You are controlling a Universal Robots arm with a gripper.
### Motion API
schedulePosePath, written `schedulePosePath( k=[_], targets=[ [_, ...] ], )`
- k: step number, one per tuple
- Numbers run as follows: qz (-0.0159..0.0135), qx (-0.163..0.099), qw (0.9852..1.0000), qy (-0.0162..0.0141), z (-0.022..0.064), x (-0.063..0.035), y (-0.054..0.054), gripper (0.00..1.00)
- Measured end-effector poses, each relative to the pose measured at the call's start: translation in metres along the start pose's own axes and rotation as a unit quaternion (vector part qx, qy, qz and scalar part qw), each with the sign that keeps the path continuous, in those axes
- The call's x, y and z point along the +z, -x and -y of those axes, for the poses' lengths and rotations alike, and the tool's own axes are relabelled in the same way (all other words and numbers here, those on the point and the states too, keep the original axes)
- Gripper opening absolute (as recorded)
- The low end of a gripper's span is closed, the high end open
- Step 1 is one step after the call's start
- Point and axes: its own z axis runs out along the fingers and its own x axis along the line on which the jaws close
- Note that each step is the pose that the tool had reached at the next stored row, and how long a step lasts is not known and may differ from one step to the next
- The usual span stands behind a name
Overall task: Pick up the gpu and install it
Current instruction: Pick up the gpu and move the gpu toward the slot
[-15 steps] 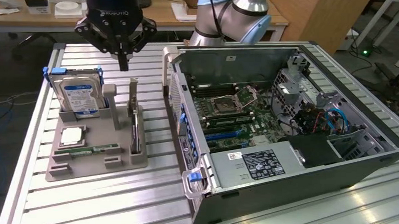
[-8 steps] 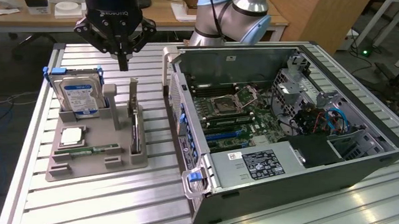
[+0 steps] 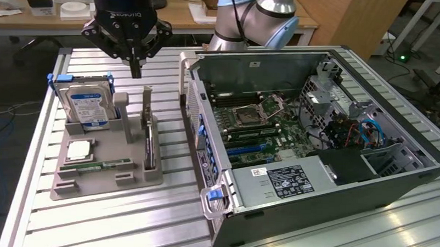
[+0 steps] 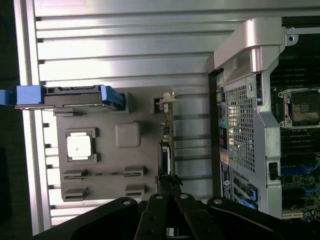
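- Black two-fingered pincer (image 3: pixel 136 71) on the arm's wrist, fingers (image 4: pixel 155 220) drawn together to a point, nothing gripped.
- Hanging in the air over the far end of a grey moulded parts holder (image 3: pixel 93 186), clear of everything in it.
- Thin flat black gpu (image 3: pixel 149 148) standing on its long edge in a slot along the holder's side nearest the computer.
- Seen edge-on from the wrist view (image 4: pixel 167 142); seemingly apart from the fingertips, though hard to judge there.
- Silver hard drive with a blue-and-white label (image 3: pixel 87 105) upright in a blue bracket (image 3: pixel 54 79) at the holder's far corner, toward the exterior view's left of the gpu.
- Square silver processor chip (image 3: pixel 78 150) and narrow green memory stick (image 3: pixel 98 164) lying flat in recesses of the holder.
- Open dark-grey computer case (image 3: pixel 312 209) on its side just beside the holder, at the exterior view's right, green motherboard (image 3: pixel 285 128) exposed.
- All resting on a ribbed aluminium table (image 3: pixel 128 224).
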Motion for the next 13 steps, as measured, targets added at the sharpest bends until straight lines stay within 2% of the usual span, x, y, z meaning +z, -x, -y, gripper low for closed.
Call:
schedulePosePath(
  k=[1, 4, 5, 7, 9, 11, 12, 13],
  targets=[
    [0.0, 0.0, 1.0, 0.0, 0.0, 0.0, 0.0, 0.11],
    [0.0, 0.0, 1.0, 0.0, 0.0, 0.0, 0.0, 0.29],
    [0.0, 0.0, 1.0, 0.0, 0.0, 0.0, 0.0, 0.29],
    [0.0, 0.0, 1.0, 0.0, 0.0, 0.0, 0.0, 0.41],
    [0.0, 0.0, 1.0, 0.0, 0.0, 0.0, 0.0, 0.41],
    [0.0, 0.0, 1.0, 0.0, 0.0, 0.0, 0.0, 0.53],
    [0.0, 0.0, 1.0, 0.0, 0.0, 0.0, 0.0, 0.53],
    [0.0, 0.0, 1.0, 0.0, 0.0, 0.0, 0.0, 0.59]
  ],
)
